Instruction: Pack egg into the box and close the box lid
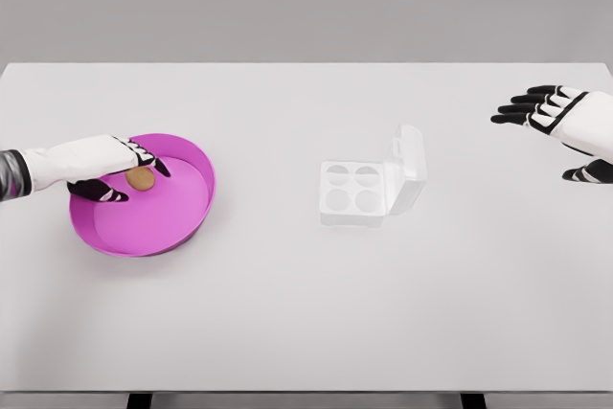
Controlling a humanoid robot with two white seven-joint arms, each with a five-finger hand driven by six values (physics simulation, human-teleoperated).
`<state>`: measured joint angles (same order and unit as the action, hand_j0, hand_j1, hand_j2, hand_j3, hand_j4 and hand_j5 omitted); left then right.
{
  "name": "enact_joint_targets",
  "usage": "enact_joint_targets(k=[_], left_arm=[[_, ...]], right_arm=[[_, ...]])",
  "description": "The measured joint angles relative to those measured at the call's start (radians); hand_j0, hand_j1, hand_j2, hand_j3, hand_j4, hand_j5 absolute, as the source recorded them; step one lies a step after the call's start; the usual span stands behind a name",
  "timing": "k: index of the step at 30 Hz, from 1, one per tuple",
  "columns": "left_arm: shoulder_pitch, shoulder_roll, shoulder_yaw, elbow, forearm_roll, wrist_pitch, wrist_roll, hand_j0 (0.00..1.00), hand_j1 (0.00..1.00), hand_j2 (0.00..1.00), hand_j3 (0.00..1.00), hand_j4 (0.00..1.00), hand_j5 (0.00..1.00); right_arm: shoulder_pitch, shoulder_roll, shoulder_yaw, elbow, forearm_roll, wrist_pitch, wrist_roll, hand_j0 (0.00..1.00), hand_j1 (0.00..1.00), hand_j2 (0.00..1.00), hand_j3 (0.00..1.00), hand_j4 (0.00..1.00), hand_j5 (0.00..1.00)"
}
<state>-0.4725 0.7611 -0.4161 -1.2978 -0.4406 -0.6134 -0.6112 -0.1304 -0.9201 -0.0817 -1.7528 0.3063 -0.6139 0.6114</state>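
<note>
Table (287,332) wide; left hand (91,165) open around egg (141,178).

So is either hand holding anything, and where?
The left hand holds nothing yet; its fingers are open around the egg inside the pink bowl. The right hand holds nothing.

Smooth matt white desk (287,313). At nine o'clock, magenta bowl (177,217) of smooth plastic look, faint sheen on the wall. Brown matt egg (141,178) inside. Near centre, white box (369,189), plastic-looking, slightly translucent, smooth. Hard white shells, black fingers (522,107) at three o'clock.
</note>
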Motion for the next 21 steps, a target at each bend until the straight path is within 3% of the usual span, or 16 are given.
enact_joint_targets(k=[21], left_arm=[[-0.006,-0.010,0.003,0.017,-0.015,0.000,0.000,0.72,0.72,0.72,0.72,0.72,0.72]], right_arm=[[0.017,-0.006,-0.001,0.000,0.001,0.000,0.000,1.00,1.00,1.00,1.00,1.00,1.00]])
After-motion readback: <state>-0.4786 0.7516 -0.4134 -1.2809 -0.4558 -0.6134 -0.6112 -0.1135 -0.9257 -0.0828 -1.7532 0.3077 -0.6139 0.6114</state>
